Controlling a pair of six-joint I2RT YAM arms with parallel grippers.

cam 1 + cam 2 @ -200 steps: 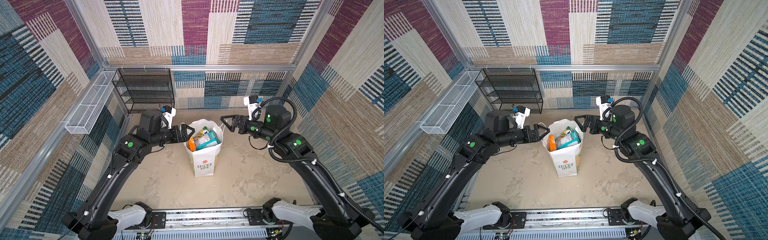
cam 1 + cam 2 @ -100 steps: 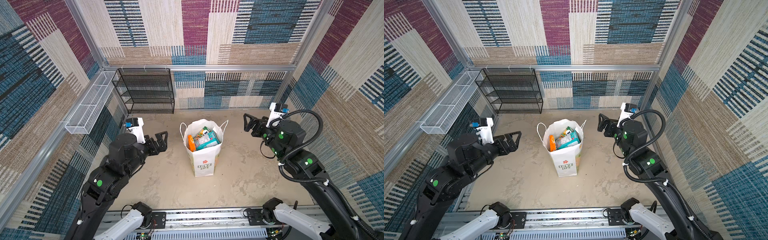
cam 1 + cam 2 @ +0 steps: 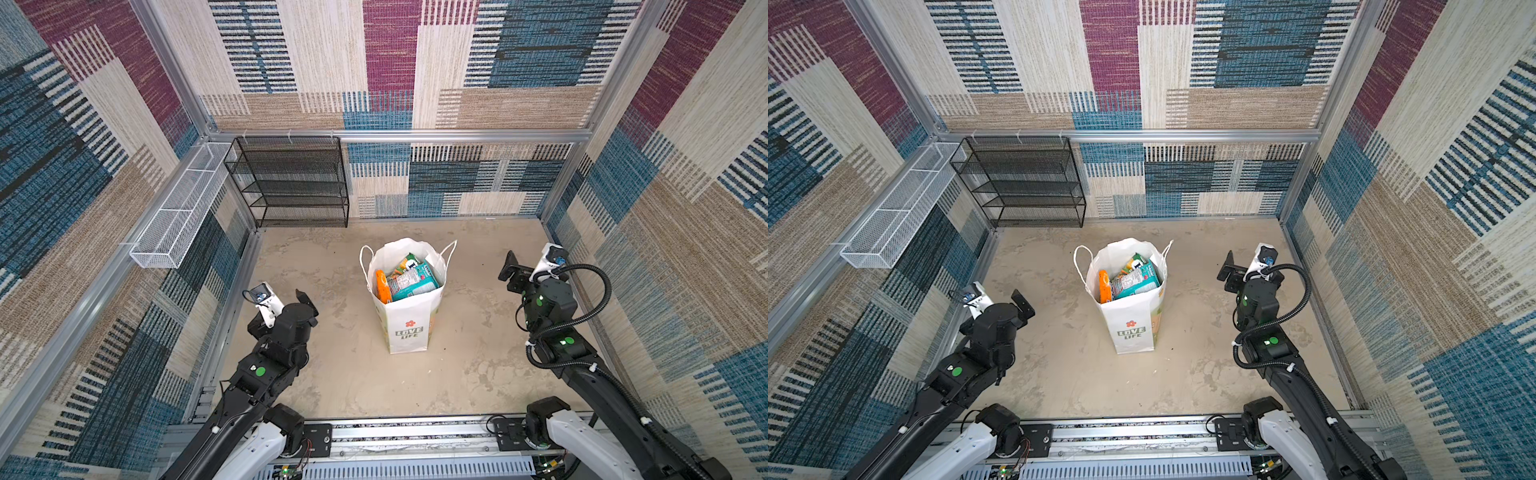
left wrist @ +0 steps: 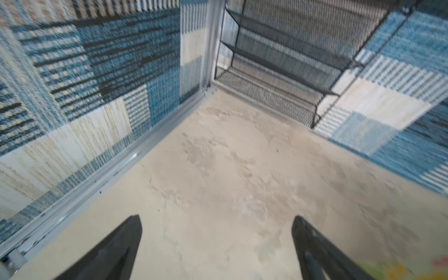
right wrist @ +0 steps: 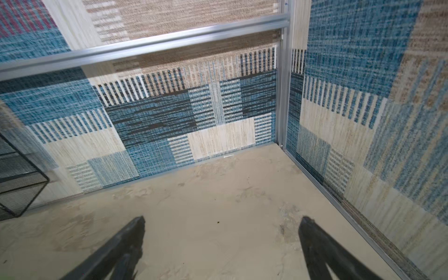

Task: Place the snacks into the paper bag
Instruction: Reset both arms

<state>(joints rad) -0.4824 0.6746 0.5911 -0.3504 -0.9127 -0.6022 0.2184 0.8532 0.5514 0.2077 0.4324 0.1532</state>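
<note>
Presently, with left pincer (image 4: pixel 217 219) and right pincer (image 5: pixel 221 220) both apart and empty, the tall white paper bag (image 3: pixel 409 328) stands upright on the beige bench (image 3: pixel 353 374), glossy coloured snack packets (image 3: pixel 405 280) piled near its rim; an arm catching its white cord handle (image 3: pixel 360 264) could topple it.

Both top views show two chunky robot arms: the matte black left arm (image 3: pixel 270 365) at 7 o'clock and the matte black right arm (image 3: pixel 582 365) at 5. They've got little round green stickers (image 3: pixel 260 371) on the housings. Each wrist carries a white plastic camera pod (image 3: pixel 266 299) with a blue bit on it. The right arm also has a ribbed black cable hose (image 3: pixel 607 291) cinched with white zip ties (image 3: pixel 594 368). The glossy white base links (image 3: pixel 253 453) sit on a silver aluminium rail (image 3: pixel 415 436) at 6 o'clock. The left tool (image 4: pixel 216 217) and right tool (image 5: pixel 222 219) end in plain black tapered fingers (image 4: pixel 116 249).
</note>
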